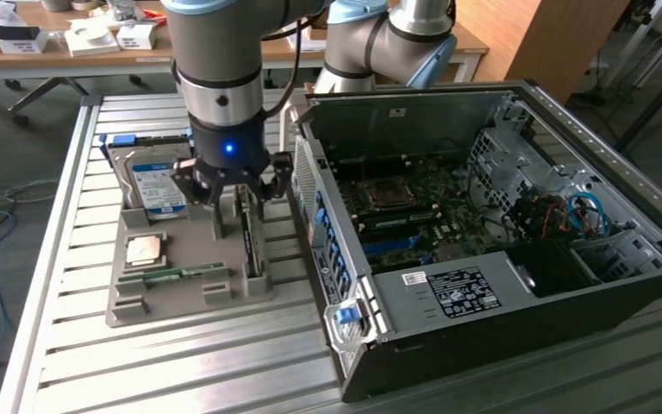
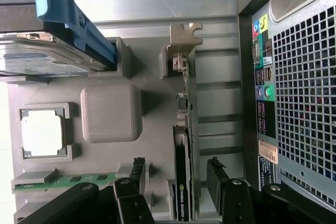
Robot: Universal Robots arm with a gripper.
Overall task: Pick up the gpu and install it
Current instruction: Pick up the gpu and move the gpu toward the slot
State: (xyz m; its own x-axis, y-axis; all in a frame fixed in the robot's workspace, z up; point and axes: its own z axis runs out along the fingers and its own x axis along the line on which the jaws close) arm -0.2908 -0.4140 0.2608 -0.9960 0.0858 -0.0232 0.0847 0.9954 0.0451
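The gpu (image 1: 251,246) stands on its edge in a slot of the grey parts tray (image 1: 182,304), next to the open computer case (image 1: 458,289). In the wrist view the gpu (image 2: 182,150) is a thin dark card seen from above, with its silvery bracket (image 2: 184,35) at the far end. My gripper (image 1: 239,200) hangs right over the card, open. The gripper (image 2: 176,176) straddles it, one finger on each side, with a gap between each pad and the board. Nothing is held.
The tray (image 2: 152,129) also carries a hard drive (image 1: 156,185) with a blue carrier (image 2: 73,22), a processor (image 1: 147,250) and a memory stick (image 1: 176,274). The case's perforated back wall (image 2: 304,103) stands close beside the gpu. A slatted metal table (image 1: 135,371) lies underneath.
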